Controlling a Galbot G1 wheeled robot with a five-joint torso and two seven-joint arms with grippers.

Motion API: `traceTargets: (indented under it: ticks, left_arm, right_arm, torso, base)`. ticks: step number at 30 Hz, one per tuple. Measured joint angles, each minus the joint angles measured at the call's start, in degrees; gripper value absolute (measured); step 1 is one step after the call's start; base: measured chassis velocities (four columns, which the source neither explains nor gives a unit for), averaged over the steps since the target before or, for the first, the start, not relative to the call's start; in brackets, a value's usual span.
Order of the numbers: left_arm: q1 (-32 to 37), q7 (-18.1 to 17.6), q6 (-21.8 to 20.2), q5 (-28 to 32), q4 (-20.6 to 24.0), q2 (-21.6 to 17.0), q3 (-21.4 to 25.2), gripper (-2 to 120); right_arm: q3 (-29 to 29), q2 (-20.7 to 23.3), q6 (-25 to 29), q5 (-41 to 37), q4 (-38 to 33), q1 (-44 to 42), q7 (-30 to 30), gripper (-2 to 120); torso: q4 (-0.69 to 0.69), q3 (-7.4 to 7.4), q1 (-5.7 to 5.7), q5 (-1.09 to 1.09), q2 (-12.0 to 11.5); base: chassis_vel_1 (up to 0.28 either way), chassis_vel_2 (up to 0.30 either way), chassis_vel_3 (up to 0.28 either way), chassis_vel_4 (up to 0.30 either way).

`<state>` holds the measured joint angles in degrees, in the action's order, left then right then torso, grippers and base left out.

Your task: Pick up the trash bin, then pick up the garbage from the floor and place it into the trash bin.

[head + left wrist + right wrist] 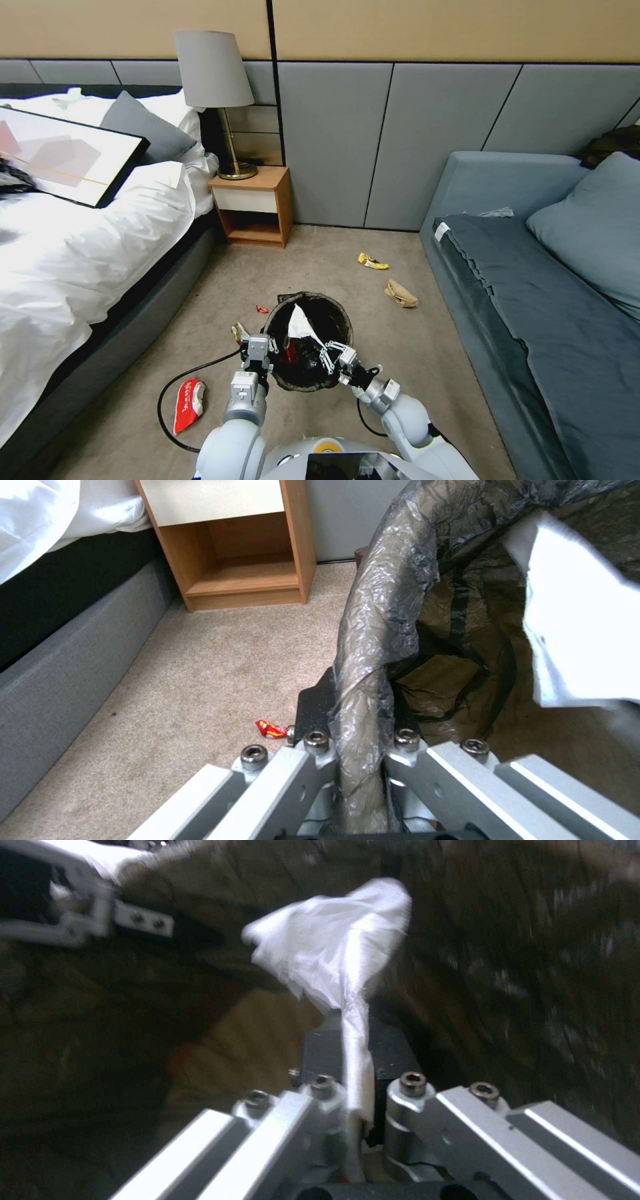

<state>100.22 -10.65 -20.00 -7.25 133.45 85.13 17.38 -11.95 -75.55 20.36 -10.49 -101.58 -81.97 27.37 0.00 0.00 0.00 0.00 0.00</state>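
Dark plastic lines the trash bin (308, 341), which is held above the carpet floor (347, 267) between the bed (80, 253) and the sofa (533, 287). The left gripper (360, 715) is pressed together on the bin's rim, with the bag folded over it. The right gripper (357, 1060) pinches a white tissue (333, 950) over the bin's open mouth. On the floor lie a red-and-white wrapper (188, 403) near the left arm, a small red scrap (262, 309), a yellow wrapper (372, 261) and a crumpled brown paper (400, 294) near the sofa. A lamp (217, 93) stands on the nightstand (255, 207).
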Motion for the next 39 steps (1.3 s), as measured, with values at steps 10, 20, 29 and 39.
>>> traceTargets:
  ticks: [10,20,29,39]
  left_arm:
    - [0.0,0.0,0.0,0.0,0.0,0.1,0.0,0]
    - [0.0,0.0,0.0,-0.2,0.0,0.2,-0.1,0]
    - [0.0,0.1,0.1,-0.2,0.0,0.2,-0.1,0]
    - [-0.1,0.1,0.1,-0.2,0.0,-0.1,-0.2,0]
  right_arm:
    - [-0.3,-0.2,0.2,0.3,0.2,-0.3,-0.4,46]
    - [-0.7,0.0,0.3,0.3,-0.5,-0.7,-1.0,81]
    - [-1.2,0.4,0.4,0.3,-1.8,-1.6,-1.0,100]
    - [-2.2,0.9,0.5,0.3,-3.3,-2.4,-0.7,100]
  torso:
    - [0.0,0.0,0.0,0.0,0.0]
    - [0.0,0.0,0.0,0.0,0.0]
    - [0.0,0.0,0.0,0.01,0.0]
    - [0.0,0.0,0.0,0.0,0.0]
  base:
    - [0.0,0.0,0.0,0.0]
    - [0.0,0.0,0.0,0.0]
    - [0.0,0.0,0.0,0.0]
    - [0.0,0.0,0.0,0.0]
